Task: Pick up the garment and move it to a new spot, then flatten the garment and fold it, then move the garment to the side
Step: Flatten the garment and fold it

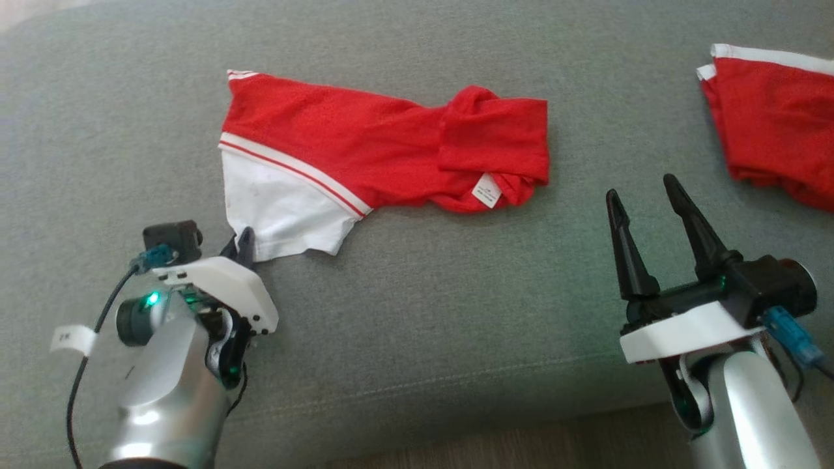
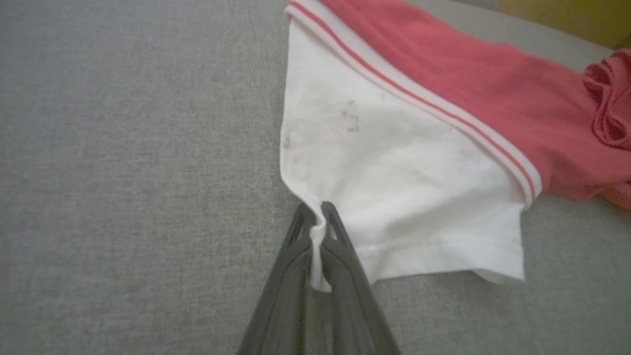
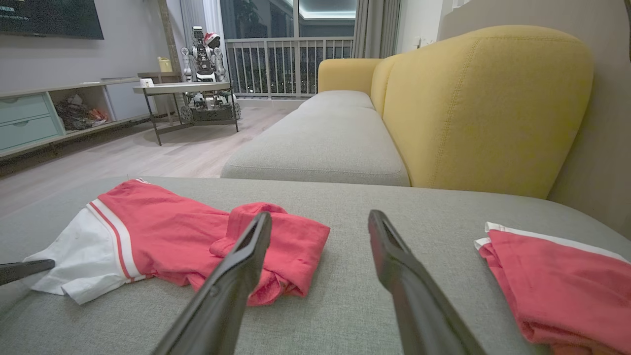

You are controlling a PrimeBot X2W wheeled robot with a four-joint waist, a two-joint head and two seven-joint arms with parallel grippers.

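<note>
- Head view hides most of your left gripper (image 1: 244, 242): its white wrist housing (image 1: 228, 286) covers the fingers, and just the two dark tips poke out at the white corner of the garment (image 1: 365, 143).
- Left wrist view settles it for you: the two dark fingers are pressed together on a pinched ridge of the white hem, with a strip of cloth squeezed between them.
- Your right gripper (image 1: 642, 189) hovers with its long tapered fingers spread wide and nothing between them, well apart from the garment's right end.
- The garment lies stretched left to right on the grey cushion (image 1: 417, 326). Its right end is folded over itself, so what sits under that flap is hidden from you.
- Fabric: a red knit body, a plain white panel with faint smudges, and a ribbed white band with a thin red stripe between them. The print on the small white label (image 1: 487, 190) is too small to read.
- A second red garment (image 1: 775, 124) with white trim is cut off by the right edge of the head view.
- The cushion is coarse woven cloth with a stitched seam near its front edge.
</note>
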